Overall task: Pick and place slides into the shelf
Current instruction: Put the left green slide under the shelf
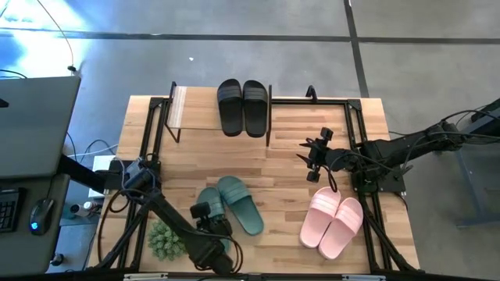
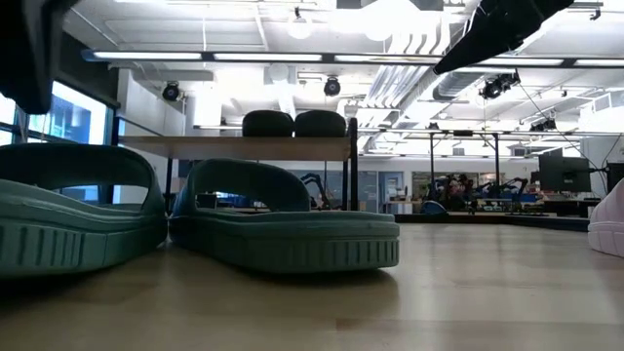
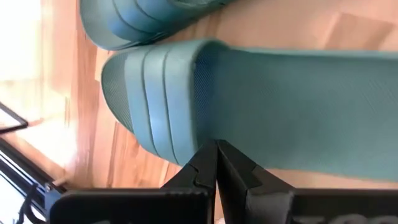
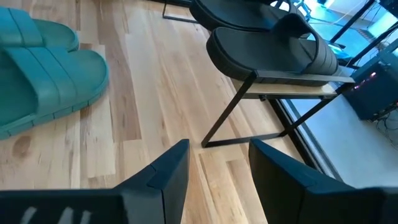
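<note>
A wooden bench [image 1: 289, 140] seen from above carries three pairs of slide sandals and a small shelf [image 1: 195, 109] at its far edge. The black slides [image 1: 242, 107] already sit side by side on the shelf's light top board. The dark green slides [image 1: 234, 204] lie on the bench near its front, left of centre, beside a spiky green plant ball [image 1: 164, 240]. The pink slides [image 1: 334, 223] lie together at the front right.

The left end effector [image 3: 216, 163] is low over one green slide, at the sandal's edge, with its fingertips pressed together and gripping nothing. The right end effector [image 4: 217, 168] hovers above the middle of the bench, between the shelf and the pink pair, with its fingers spread apart and empty.

The slides look like moulded rubber: probably light, springy rather than fragile, with ribbed straps and textured footbeds that should resist slipping. The wide strap arches clear of the sole, so a finger under it would likely give the surest hold; pinching the sole's side wall is the alternative. The soft material may flex or swing when lifted.
</note>
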You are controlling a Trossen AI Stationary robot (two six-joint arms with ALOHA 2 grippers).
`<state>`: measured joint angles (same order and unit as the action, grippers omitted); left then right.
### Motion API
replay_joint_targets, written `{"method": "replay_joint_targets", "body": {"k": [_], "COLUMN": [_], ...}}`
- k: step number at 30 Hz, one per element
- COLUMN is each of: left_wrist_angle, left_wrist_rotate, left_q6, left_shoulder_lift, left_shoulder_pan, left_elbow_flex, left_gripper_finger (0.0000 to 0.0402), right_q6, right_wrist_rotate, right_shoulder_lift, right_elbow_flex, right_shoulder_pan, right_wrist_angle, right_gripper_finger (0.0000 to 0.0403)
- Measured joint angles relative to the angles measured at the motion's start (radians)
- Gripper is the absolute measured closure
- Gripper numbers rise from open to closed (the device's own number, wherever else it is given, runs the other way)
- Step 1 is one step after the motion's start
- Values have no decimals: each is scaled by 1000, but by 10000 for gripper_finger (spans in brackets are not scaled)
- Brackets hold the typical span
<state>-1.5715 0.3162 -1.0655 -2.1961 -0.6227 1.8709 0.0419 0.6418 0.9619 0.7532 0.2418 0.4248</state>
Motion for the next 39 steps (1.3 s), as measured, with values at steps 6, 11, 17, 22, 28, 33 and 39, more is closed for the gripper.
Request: {"method": "replay_joint_targets", "body": {"k": [6,11,17,22,28,33,39], "left_wrist_angle": [0,0,0,0,5,5,2], "left_wrist_rotate": [-8,-10,-87,7,48,104,132], "left_q6": [75,101,100,85,92,91,97], "left_shoulder_lift": [1,1,1,1,-18,-42,-77], "left_shoulder_pan": [-8,-6,-7,-7,-6,0,14], "left_elbow_flex": [0,0,0,0,0,0,-2], "left_gripper_finger": [381,313,221,184,177,177,177], "right_q6": [3,2,3,-1,-9,-8,-8], "right_wrist_rotate": [-8,-8,-8,-8,-7,-7,-7], "right_shoulder_lift": [0,0,0,0,0,0,0], "right_elbow_flex": [0,0,0,0,0,0,0], "right_shoulder_pan": [0,0,0,0,0,0,0], "right_wrist_angle": [6,14,27,28,28,28,26], "right_gripper_finger": [245,245,245,245,245,245,245]}}
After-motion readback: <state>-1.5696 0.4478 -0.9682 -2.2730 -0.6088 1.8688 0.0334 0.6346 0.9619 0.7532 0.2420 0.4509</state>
